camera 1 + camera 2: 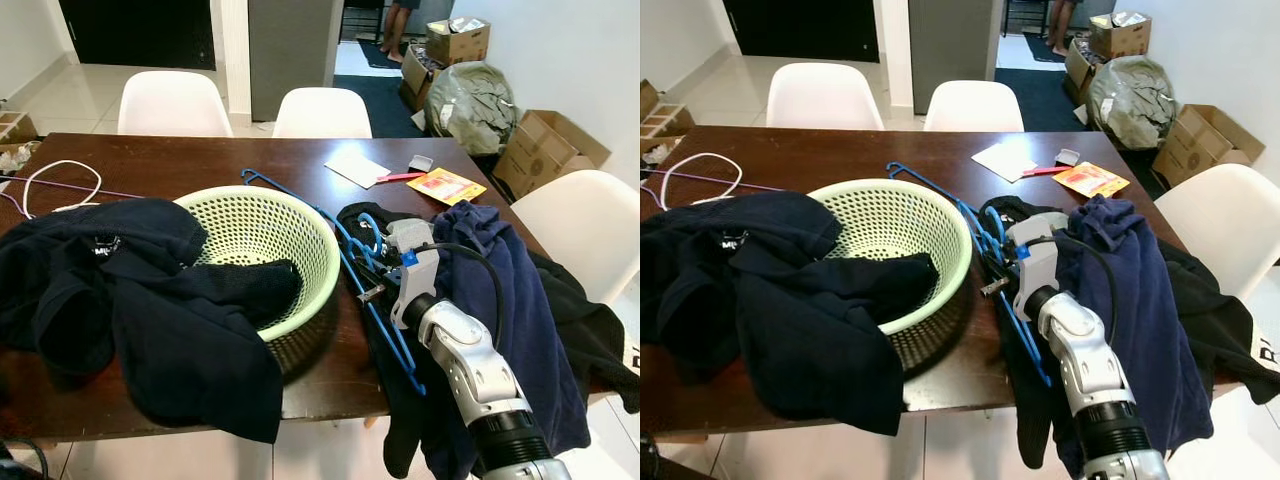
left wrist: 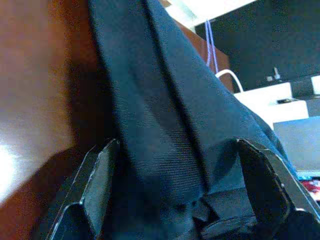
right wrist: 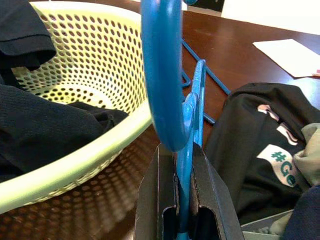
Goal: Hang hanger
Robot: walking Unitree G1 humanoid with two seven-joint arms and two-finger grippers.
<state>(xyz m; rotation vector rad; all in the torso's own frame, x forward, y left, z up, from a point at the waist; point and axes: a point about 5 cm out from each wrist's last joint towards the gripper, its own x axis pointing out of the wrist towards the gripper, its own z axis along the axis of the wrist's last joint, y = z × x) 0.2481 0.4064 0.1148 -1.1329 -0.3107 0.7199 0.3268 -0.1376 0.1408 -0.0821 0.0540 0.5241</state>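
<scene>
Your right hand (image 3: 182,200) is clamped on the blue hanger (image 3: 165,85) just below its hook, over the desk (image 1: 200,160) between the green basket (image 1: 300,225) and the navy garment (image 1: 520,300). The hanger's frame runs back across the desk past the basket's rim. Your left hand (image 2: 175,190) is spread open around a fold of dark cloth (image 2: 165,115) at the desk edge.
</scene>
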